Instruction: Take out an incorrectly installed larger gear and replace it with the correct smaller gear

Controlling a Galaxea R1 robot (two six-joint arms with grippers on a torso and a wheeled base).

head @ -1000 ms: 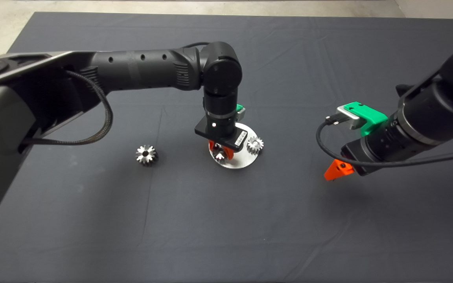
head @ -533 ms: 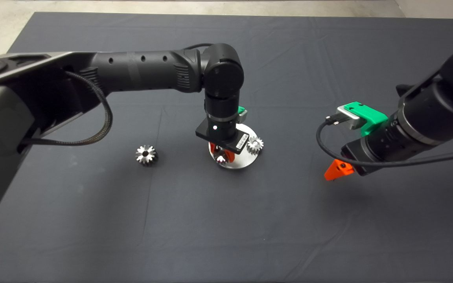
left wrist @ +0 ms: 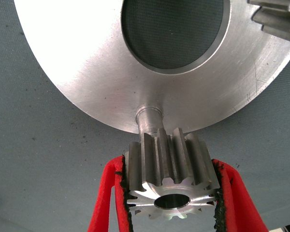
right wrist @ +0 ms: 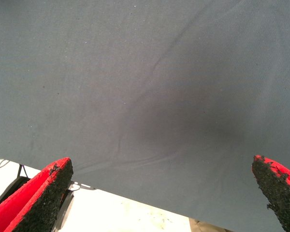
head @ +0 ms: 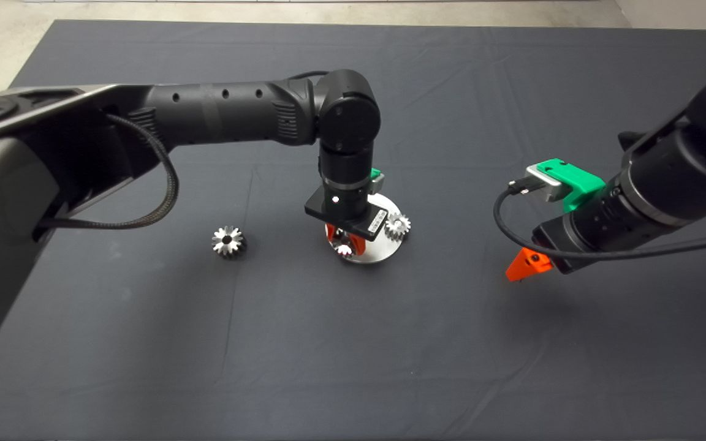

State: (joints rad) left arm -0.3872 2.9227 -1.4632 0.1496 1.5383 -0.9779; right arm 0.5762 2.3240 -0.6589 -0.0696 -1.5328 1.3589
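left gripper: pinching smaller gear over plate peg
larger gear: on mat, well left of plate
right gripper: fingers spread, right of plate

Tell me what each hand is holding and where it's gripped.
The left hand holds the smaller gear by its toothed sides, above a metal peg. The right hand holds nothing.
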